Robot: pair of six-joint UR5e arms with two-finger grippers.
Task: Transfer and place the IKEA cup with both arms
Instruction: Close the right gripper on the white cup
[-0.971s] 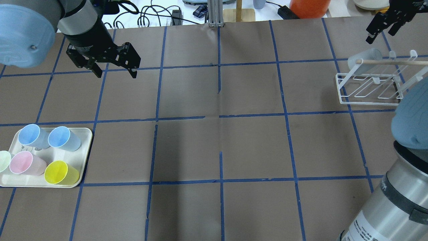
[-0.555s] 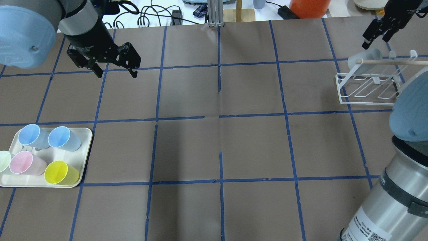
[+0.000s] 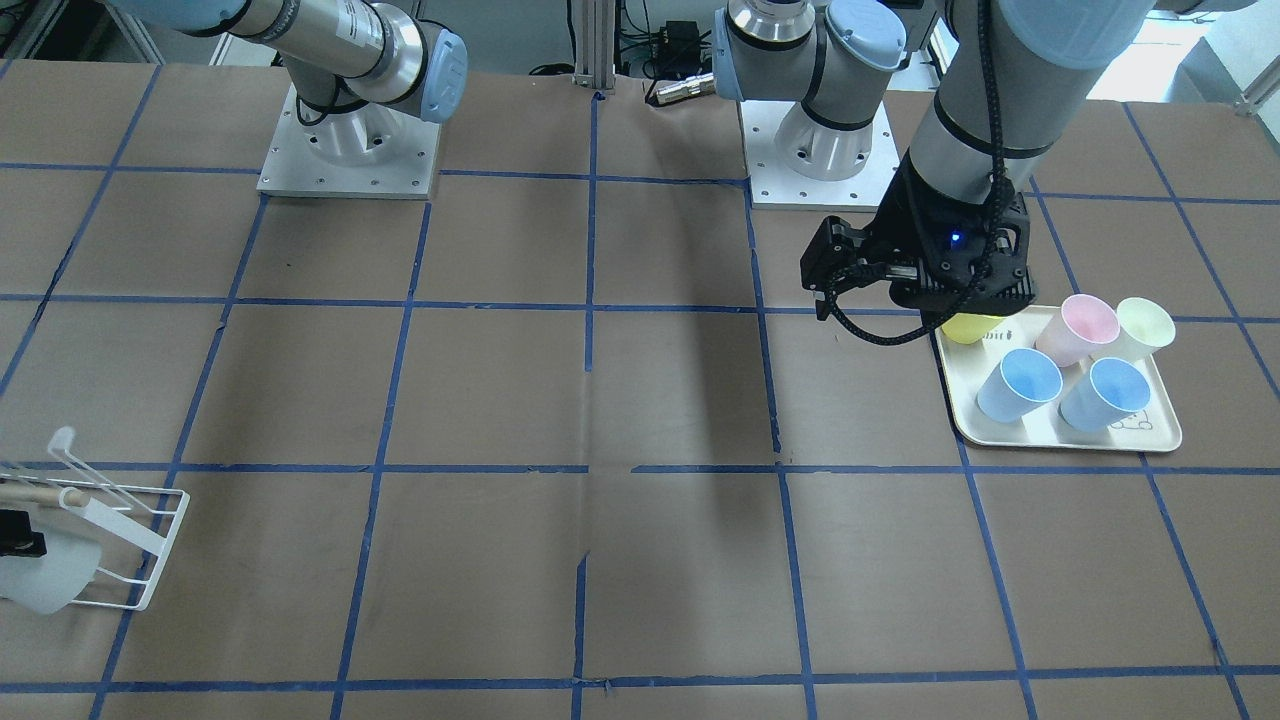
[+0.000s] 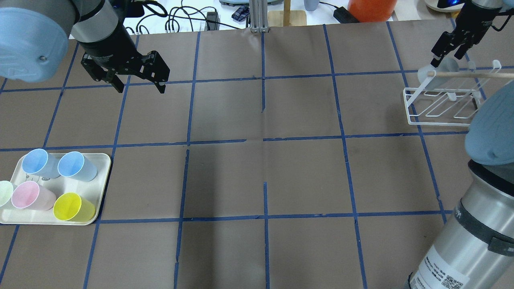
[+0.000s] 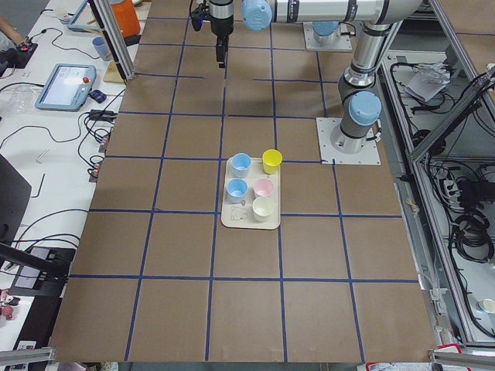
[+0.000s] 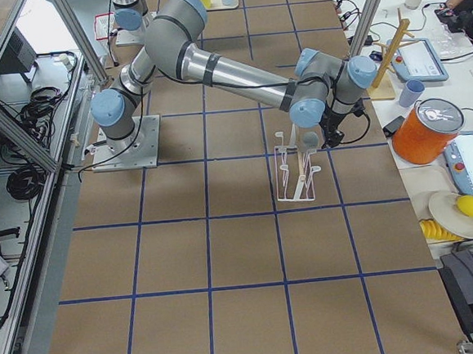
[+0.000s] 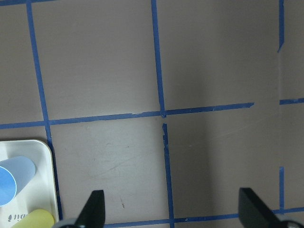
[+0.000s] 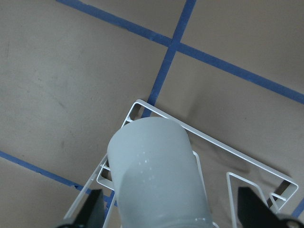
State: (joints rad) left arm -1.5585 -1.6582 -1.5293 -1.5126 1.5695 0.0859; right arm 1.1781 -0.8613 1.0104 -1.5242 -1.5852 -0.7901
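The IKEA cup [image 4: 435,74], a pale grey-white tumbler, lies tilted on a white wire rack [image 4: 441,110] at the far right. It also shows in the front view [image 3: 45,585] and fills the right wrist view [image 8: 156,175]. My right gripper [image 4: 446,56] is open, just above the cup's far end, and its fingers [image 8: 95,209] straddle the cup without gripping it. My left gripper [image 4: 140,89] is open and empty over bare table at the far left, well beyond the tray; its fingertips [image 7: 95,209] show wide apart.
A cream tray [image 4: 100,176] at the near left holds two light-blue cups [image 4: 74,165], a pink cup [image 4: 30,195], a yellow cup [image 4: 72,206] and a pale green cup [image 4: 5,192]. A wooden dowel [image 4: 470,74] crosses the rack. Cables and an orange container [image 4: 371,10] lie beyond the table's far edge.
My right gripper has moved down and towards the rack, from clear of the cup to straddling its end. The left arm has barely moved.
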